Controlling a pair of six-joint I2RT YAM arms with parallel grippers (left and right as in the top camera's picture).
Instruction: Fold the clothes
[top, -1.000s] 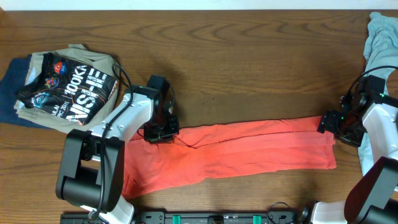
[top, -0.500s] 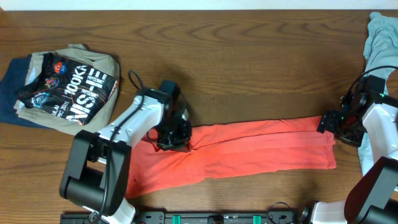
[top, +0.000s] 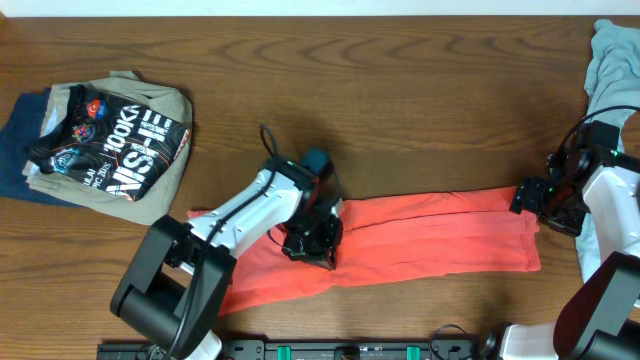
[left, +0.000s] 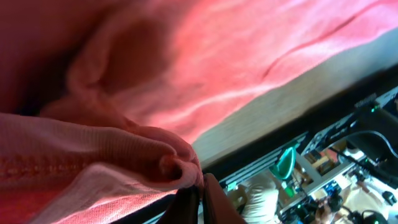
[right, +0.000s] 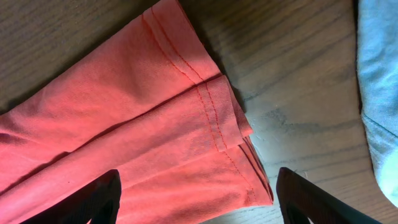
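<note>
Only the left wrist view showed the left gripper (left: 200, 196) clamped on a T-shirt (top: 430, 235) fold; right gripper (right: 198, 186) gaped wide over its hem.

The overhead view is evenly lit and sharp, with soft shadows beneath the arms on the brown wooden table (top: 400, 120). The left wrist view is very close and blurred: the red-orange cotton T-shirt (left: 236, 68) falls dark at upper left and glares pale pink at upper right. The right wrist view is crisp enough to show the stitching.
</note>
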